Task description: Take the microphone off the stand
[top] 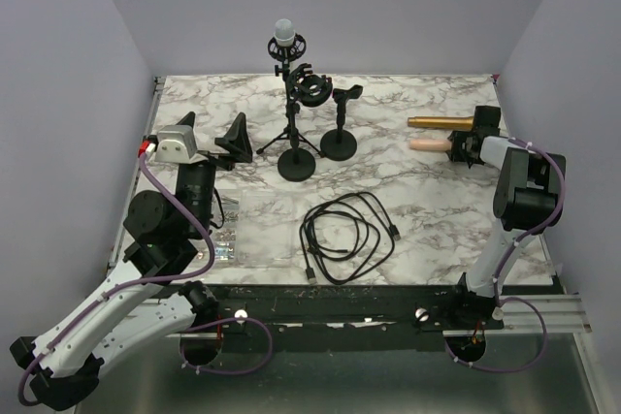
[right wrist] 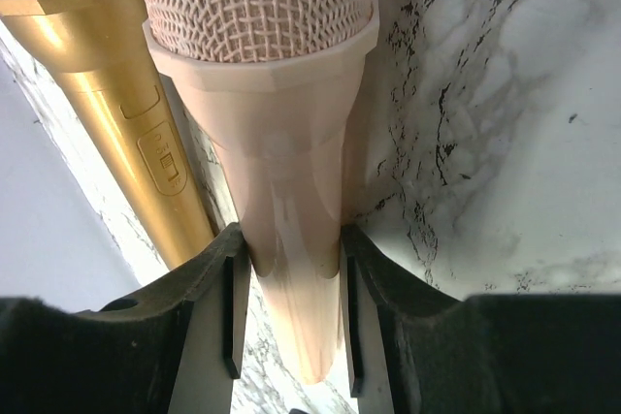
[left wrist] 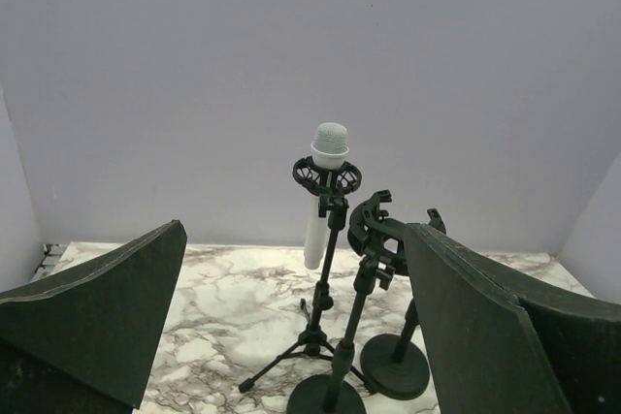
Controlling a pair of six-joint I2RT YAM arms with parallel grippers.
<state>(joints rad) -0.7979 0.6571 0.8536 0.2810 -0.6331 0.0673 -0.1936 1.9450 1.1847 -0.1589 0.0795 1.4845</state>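
A white microphone (top: 283, 32) with a grey mesh head stands upright in the shock mount of a black tripod stand (top: 291, 123) at the back; it also shows in the left wrist view (left wrist: 325, 191). My left gripper (top: 209, 133) is open and empty, to the left of the stands and facing them (left wrist: 291, 336). My right gripper (top: 464, 149) is at the right, shut on the body of a pink microphone (right wrist: 281, 143) that lies on the table (top: 427, 144). A gold microphone (top: 439, 122) lies right beside it (right wrist: 126, 113).
A round-base stand (top: 297, 164) with an empty clip (top: 312, 89) and a shorter round-base stand (top: 339, 143) stand just in front of and right of the tripod. A coiled black cable (top: 349, 235) lies mid-table. A clear plastic box (top: 225, 239) lies near the left arm.
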